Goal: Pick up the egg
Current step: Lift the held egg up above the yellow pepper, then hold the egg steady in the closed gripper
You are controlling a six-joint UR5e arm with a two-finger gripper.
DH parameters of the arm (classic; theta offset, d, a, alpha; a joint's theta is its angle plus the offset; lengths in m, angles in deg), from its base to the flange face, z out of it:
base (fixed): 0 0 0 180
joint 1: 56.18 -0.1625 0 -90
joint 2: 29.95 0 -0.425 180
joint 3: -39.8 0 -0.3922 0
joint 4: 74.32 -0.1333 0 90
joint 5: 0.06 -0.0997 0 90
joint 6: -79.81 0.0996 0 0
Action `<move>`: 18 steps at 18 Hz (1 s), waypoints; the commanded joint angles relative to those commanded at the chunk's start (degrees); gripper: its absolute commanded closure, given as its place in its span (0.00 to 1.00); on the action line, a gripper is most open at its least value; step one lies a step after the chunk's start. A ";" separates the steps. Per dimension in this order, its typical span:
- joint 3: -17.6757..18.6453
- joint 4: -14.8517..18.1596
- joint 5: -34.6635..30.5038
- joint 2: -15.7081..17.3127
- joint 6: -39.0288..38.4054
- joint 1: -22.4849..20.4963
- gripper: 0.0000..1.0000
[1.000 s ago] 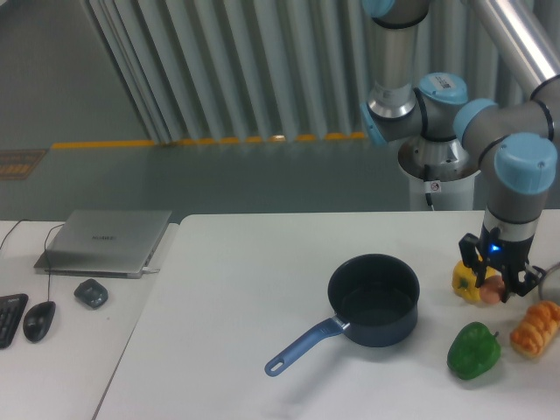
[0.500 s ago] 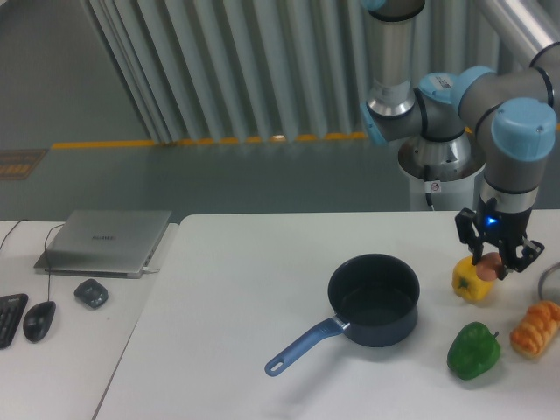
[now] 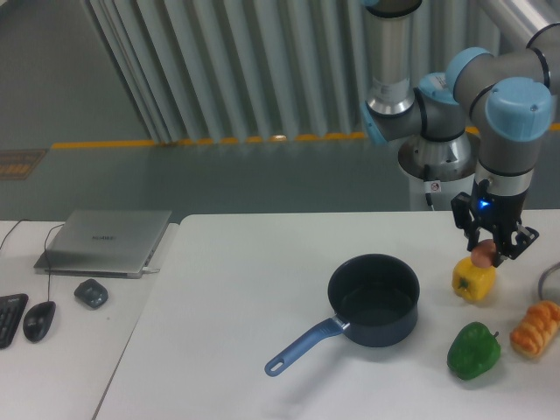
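Pinching a small pinkish-tan egg (image 3: 483,254), the gripper (image 3: 486,255) hangs above the table.

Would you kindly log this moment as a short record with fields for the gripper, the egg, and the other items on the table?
gripper: gripper shut on the egg, raised above the table
egg: egg held between the fingers, off the surface, just above the yellow bell pepper
pan: dark blue saucepan, upright, handle pointing to the lower left of the picture
other food: green bell pepper and bread roll near the table's right edge
side desk: laptop, closed; mouse; small dark gadget
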 joint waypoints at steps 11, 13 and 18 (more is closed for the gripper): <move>0.62 0.00 0.18 0.09 -0.09 1.06 0.81; 0.70 -0.09 0.18 0.09 -0.09 1.06 0.81; 0.79 -0.09 0.09 0.09 0.00 1.06 0.81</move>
